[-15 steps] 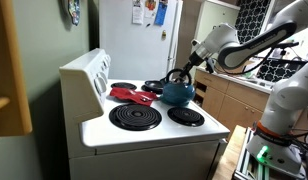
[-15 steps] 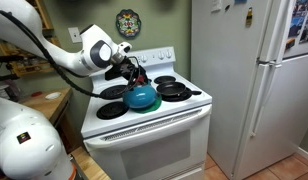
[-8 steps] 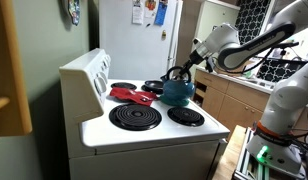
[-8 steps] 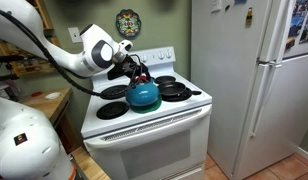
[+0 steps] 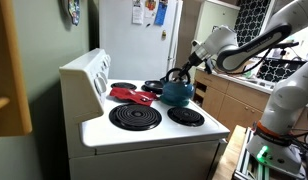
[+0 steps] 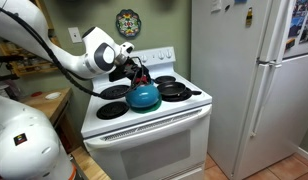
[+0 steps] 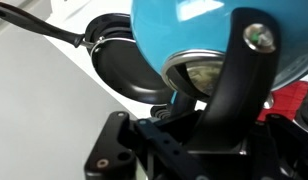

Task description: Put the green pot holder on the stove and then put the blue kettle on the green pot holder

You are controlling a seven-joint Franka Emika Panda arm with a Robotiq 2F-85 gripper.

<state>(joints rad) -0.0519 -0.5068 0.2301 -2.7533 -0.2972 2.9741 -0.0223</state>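
Observation:
The blue kettle (image 5: 176,94) (image 6: 142,97) is over the middle of the white stove (image 5: 144,135) (image 6: 144,128), between the coil burners. My gripper (image 5: 180,72) (image 6: 135,70) is shut on its black arched handle from above. In the wrist view the kettle's teal body (image 7: 209,35) fills the top and its handle (image 7: 234,95) runs down between my fingers (image 7: 209,120). I cannot tell whether the kettle rests on the stove or hangs just above it. The green pot holder shows under the kettle.
A flat red pad (image 5: 129,96) (image 7: 294,100) lies on the stove beside the kettle. A black skillet (image 6: 175,90) (image 7: 124,65) sits on a front burner. The white fridge (image 6: 254,80) (image 5: 144,40) stands next to the stove, and a wooden counter (image 5: 229,100) is on its other side.
The arm has shifted very slightly, and the kettle with it; everything else on the stove stays where it was.

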